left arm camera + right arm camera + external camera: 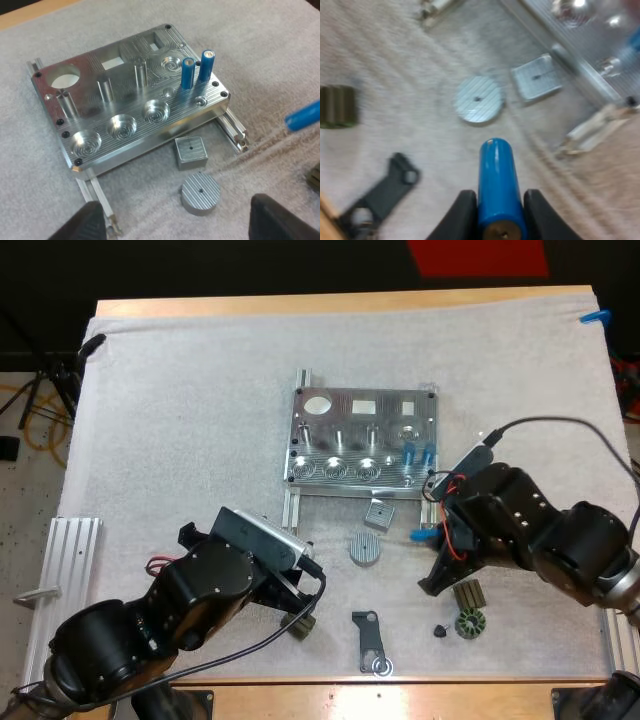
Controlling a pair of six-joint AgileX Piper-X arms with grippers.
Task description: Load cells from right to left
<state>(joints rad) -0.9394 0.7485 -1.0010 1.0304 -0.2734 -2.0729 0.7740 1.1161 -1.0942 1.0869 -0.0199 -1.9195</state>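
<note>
Robotics lab: metal fixture, white mat.

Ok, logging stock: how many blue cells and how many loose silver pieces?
Blue cells: 3, two standing in the fixture, one in the right tool.
Loose silver pieces: 3, a square block, a round disc and a small ring by the dark bracket.
Total: 6.

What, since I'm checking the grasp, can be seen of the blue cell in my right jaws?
The blue cell is a bright-blue cylinder with a brassy cap at its near end. The right gripper holds it by that end, jaws pressing from both sides; the rounded far end points over the mat toward the round ribbed disc.
</note>
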